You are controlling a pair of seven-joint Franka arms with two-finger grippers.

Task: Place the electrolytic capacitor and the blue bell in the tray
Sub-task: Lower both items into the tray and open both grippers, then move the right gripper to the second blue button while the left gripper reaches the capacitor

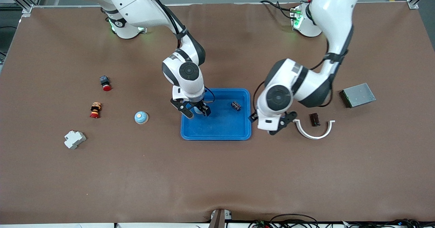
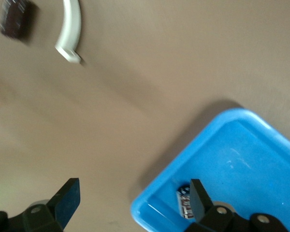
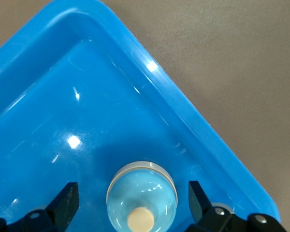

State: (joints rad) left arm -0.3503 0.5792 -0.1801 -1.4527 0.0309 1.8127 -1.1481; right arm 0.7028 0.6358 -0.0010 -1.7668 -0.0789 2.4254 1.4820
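The right gripper [image 1: 196, 112] is seen over the tray [image 1: 217, 135], at the tray's end toward the right arm; its fingers [image 3: 66, 204] are spread wide on either side of a blue bell [image 3: 142, 196], which rests in the tray, and no contact can be made out. The electrolytic capacitor [image 1: 236, 106] lies in the tray toward the left arm's end. The left gripper [image 1: 279, 123] is held spread and empty over the table just beside the tray.
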